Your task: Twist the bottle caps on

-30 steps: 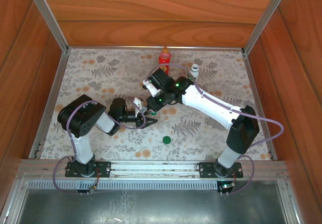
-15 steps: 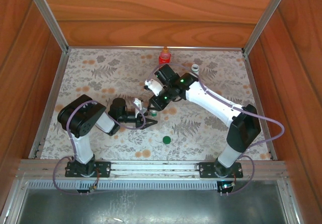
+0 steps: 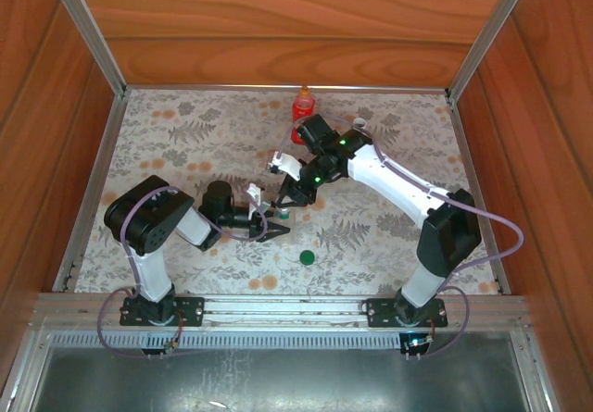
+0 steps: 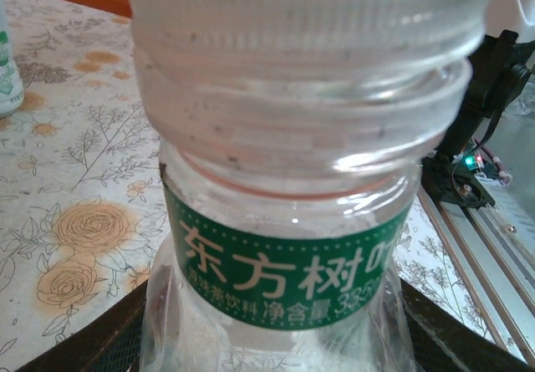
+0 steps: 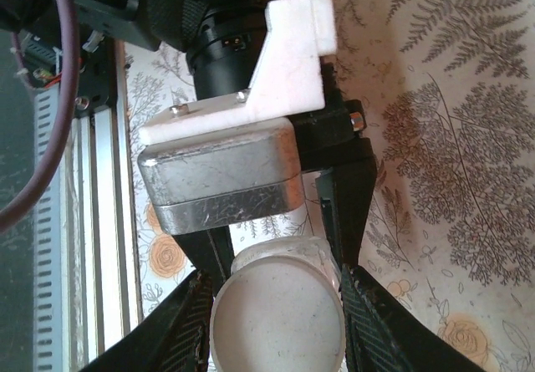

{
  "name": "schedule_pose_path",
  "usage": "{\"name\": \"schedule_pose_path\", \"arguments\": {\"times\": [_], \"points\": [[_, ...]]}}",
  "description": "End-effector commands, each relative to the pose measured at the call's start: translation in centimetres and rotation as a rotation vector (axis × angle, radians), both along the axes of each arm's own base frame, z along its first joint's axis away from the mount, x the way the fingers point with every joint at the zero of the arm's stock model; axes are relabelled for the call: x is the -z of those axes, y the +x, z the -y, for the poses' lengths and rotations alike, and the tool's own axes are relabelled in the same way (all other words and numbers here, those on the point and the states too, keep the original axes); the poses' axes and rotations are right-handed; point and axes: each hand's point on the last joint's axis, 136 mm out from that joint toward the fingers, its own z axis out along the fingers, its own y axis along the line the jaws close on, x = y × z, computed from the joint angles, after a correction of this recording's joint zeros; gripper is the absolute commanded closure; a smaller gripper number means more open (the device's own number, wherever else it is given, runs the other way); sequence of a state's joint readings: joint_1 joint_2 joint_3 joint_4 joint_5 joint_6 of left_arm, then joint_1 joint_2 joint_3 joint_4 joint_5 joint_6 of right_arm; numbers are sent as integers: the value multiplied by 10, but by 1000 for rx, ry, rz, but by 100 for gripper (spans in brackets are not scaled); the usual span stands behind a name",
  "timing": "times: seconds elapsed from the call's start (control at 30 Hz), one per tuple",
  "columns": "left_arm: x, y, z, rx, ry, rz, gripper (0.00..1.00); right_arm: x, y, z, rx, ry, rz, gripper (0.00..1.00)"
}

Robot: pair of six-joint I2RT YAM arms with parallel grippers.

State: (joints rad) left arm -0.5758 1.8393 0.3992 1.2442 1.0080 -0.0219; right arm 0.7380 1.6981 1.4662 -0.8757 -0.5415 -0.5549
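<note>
The left hand [image 3: 271, 218] is clamped around the clear bottle [image 4: 284, 255], low on its body. The right hand [image 5: 276, 305], directly above, pinches the cap [image 5: 276, 326] between both fingers.

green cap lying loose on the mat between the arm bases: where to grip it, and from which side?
Grip the green cap by its rim, pinched across its width, coming straight down from above. It lies flat on the table as a low round disc, so a sideways approach would probably find little to hold.
</note>
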Motion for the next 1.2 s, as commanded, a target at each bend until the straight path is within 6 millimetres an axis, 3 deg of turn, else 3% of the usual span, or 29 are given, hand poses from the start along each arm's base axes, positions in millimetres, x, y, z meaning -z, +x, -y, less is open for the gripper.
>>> {"name": "schedule_pose_path", "arguments": {"times": [0.0, 0.1, 0.37, 0.5, 0.63, 0.77, 0.93, 1.17], "points": [[13, 0, -6, -27, 43, -83, 42, -15, -17, -4, -121, 77, -43, 61], [13, 0, -7, -31, 43, -82, 42, -15, -16, -5, -117, 76, -43, 60], [13, 1, -6, -28, 42, -84, 42, -18, 0, -7, 7, 80, 1, 43], [12, 2, -7, -29, 41, -86, 42, -35, 10, -8, 92, 122, 61, 36], [13, 2, -7, -33, 44, -83, 42, -42, 33, -3, 283, 91, 113, 34], [15, 3, -8, -42, 51, -64, 42, -36, 47, 19, 527, -49, 141, 35], [19, 6, -9, -70, 66, -3, 41, -24, 36, 36, 696, -228, 91, 37], [23, 8, -9, -97, 88, 54, 41, -17, 22, 17, 713, -278, 54, 37]]}}
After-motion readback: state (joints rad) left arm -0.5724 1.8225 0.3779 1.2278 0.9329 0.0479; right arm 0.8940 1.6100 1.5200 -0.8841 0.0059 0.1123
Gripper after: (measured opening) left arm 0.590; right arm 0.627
